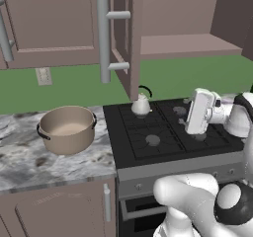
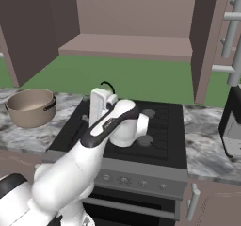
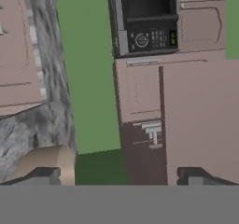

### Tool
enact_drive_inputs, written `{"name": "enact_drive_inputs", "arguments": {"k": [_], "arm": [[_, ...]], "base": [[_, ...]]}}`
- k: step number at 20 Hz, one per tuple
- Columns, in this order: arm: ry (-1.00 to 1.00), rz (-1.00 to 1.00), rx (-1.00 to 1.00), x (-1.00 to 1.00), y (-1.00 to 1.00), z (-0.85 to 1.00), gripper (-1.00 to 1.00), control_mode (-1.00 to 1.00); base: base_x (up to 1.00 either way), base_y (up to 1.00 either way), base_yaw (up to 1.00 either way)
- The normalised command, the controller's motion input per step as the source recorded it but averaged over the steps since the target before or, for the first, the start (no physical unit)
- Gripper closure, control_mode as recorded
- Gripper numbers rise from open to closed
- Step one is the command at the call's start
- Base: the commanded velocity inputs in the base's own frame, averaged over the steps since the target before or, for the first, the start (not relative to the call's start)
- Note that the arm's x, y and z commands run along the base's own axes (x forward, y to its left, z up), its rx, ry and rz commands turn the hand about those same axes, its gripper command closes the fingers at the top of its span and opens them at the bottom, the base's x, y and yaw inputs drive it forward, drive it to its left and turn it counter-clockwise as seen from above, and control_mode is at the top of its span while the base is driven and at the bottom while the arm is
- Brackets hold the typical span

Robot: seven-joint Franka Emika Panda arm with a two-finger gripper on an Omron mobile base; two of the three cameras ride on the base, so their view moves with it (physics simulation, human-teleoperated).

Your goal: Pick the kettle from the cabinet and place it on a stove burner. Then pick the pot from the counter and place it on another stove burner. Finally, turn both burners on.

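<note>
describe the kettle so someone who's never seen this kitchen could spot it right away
Find the black cooktop set into the marbled counter. On its back-left burner, below the open wall cabinet, sits the kettle. It is small, silvery and rounded with a thin black arched handle, unlike the wide tan pot on the counter.

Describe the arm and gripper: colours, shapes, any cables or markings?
The arm has glossy white rounded links with dark joints: a black ball joint low in the left base view and a black band along the forearm. The gripper has a boxy white hand and two small dark finger tips. No cables or markings visible.
</note>
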Motion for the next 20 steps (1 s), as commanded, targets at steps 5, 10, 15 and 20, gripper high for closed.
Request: {"name": "enact_drive_inputs", "arguments": {"k": [5, 10, 15, 20], "arm": [[-0.12, 0.00, -0.10, -0.47, 0.29, 0.11, -1.00, -1.00], [-0.04, -0.03, -0.09, -0.24, 0.22, 0.09, -1.00, -1.00], [-0.04, -0.04, -0.12, -0.17, 0.18, 0.11, -1.00, -1.00], [-0.07, -0.10, -0.12, -0.11, 0.23, 0.09, -1.00, -1.00]], "base": [[0.00, 0.00, 0.00], [0.00, 0.00, 0.00], [0.00, 0.00, 0.00], [0.00, 0.00, 0.00]]}}
